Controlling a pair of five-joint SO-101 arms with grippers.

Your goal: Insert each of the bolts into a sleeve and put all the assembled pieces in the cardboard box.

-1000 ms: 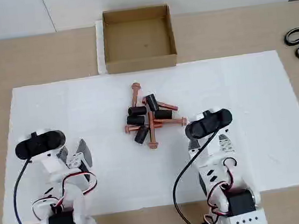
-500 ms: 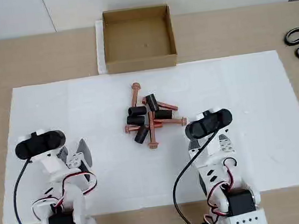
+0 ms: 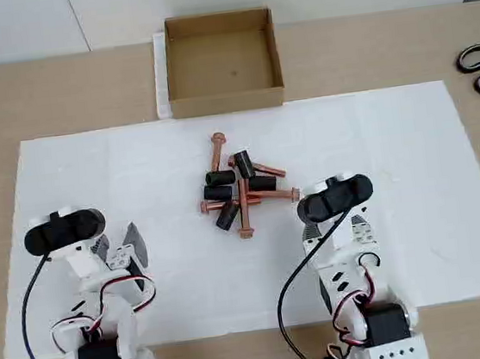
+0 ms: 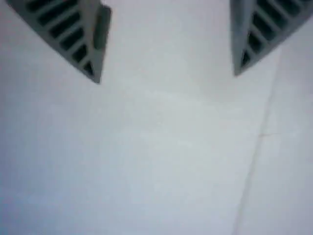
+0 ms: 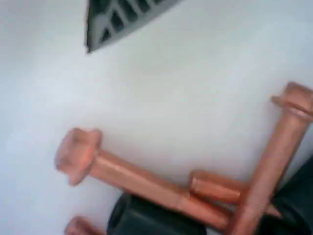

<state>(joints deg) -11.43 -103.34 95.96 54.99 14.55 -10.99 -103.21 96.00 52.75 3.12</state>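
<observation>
Hanging spread above the sheet [image 3: 392,145], the left pincer [image 4: 166,76] is idling; the right pincer [image 3: 336,220], whose state I cannot tell, is sitting by the bolts [image 3: 241,192], likely to pick one.

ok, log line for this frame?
left gripper: open, above white sheet | right arm: beside heap | bolts, sleeves: heaped mid-sheet | cardboard box: no pieces inside

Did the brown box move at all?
No. The cardboard box sits in the same spot as before, touching the far edge of the white sheet.
</observation>
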